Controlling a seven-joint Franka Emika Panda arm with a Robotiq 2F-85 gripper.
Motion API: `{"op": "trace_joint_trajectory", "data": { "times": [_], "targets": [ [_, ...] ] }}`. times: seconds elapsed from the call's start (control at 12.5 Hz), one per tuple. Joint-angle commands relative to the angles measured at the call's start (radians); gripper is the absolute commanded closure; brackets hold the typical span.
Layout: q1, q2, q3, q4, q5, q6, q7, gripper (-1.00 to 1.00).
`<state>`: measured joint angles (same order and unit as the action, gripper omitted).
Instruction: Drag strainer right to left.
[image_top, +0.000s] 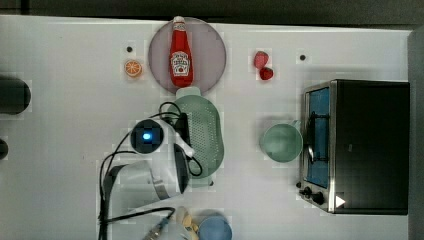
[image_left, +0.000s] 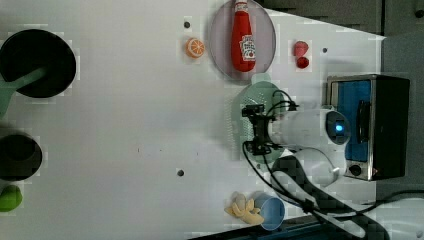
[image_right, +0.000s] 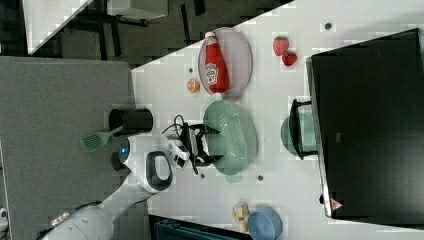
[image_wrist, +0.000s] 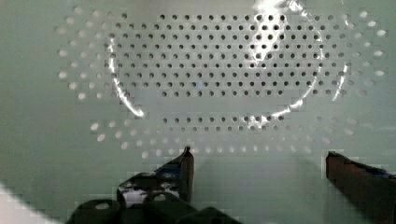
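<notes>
Directly beneath the tool (image_wrist: 257, 163) lies the strainer (image_top: 207, 132), its perforated bowl spread under the two fingers, which stand wide apart and hold nothing. Beyond the strainer's far end from the tool, a ketchup bottle (image_top: 181, 52) rests on a plate (image_top: 212, 47) on the white tabletop (image_top: 75, 165).

We see the strainer (image_top: 205, 131), a pale green oval plastic colander, lying upright on the white surface (image_top: 65, 150) with its open bowl facing up. In the top view its long axis runs up-down, and 1 small tab handle (image_top: 188, 92) pokes out at the upper end. In the wrist view its floor (image_wrist: 210, 70) carries rows of fine round holes.
</notes>
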<state>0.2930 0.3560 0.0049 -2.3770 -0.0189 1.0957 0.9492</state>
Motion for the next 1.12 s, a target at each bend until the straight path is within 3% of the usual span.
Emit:
{"op": "trace_joint_trajectory", "data": {
  "times": [0.08,0.56,1.12],
  "targets": [
    [0.073,0.053,0.016,0.046,0.012,0.002,0.124,-1.0],
    [0.199,0.149,0.016,0.173,0.019,-0.005,0.199,-1.0],
    [0.255,0.183,0.051,0.295,0.138,-0.105,0.244,-1.0]
  ]
}}
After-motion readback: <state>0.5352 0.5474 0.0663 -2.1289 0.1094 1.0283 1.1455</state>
